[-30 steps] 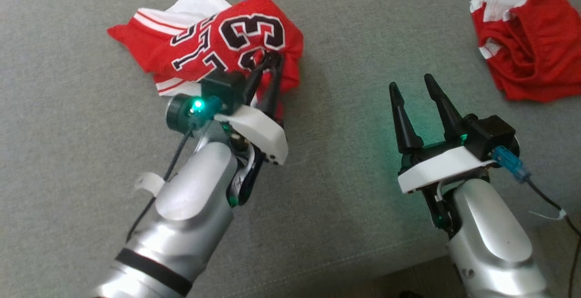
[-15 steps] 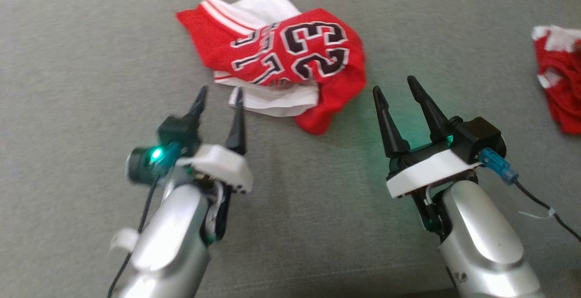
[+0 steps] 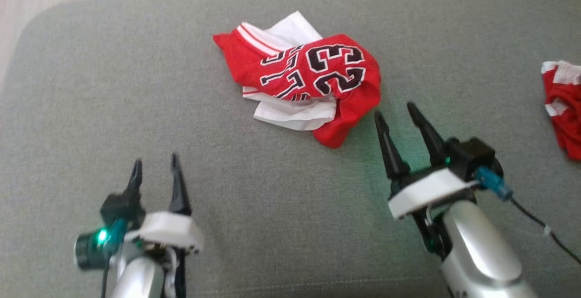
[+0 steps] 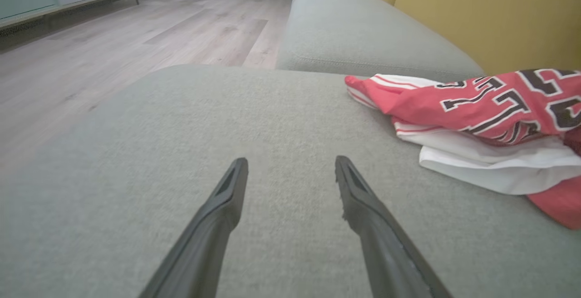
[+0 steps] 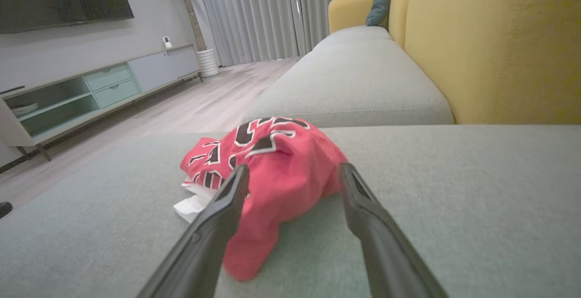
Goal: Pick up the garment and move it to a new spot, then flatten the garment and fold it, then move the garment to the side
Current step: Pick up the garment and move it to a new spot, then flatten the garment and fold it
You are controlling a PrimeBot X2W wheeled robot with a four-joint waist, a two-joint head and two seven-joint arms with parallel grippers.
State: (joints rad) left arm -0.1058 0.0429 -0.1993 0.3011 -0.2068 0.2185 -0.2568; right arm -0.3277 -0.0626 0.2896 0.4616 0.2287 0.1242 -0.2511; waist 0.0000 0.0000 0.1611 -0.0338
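Now, with the crumpled garment (image 3: 308, 80) lying upper centre on the sofa (image 3: 136, 85) and both the left hand (image 3: 155, 159) and right hand (image 3: 394, 109) spread wide and empty, flattening should go best by pinching single-layer edges at opposite ends and drawing them apart.

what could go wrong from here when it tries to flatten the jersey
The jersey lies bunched, with a white layer poking out under the red, so a pinch may catch several layers at once.
The left gripper and right gripper are open and off the cloth; a one-sided pull might just drag the heap.
Another red garment crowds the right side.
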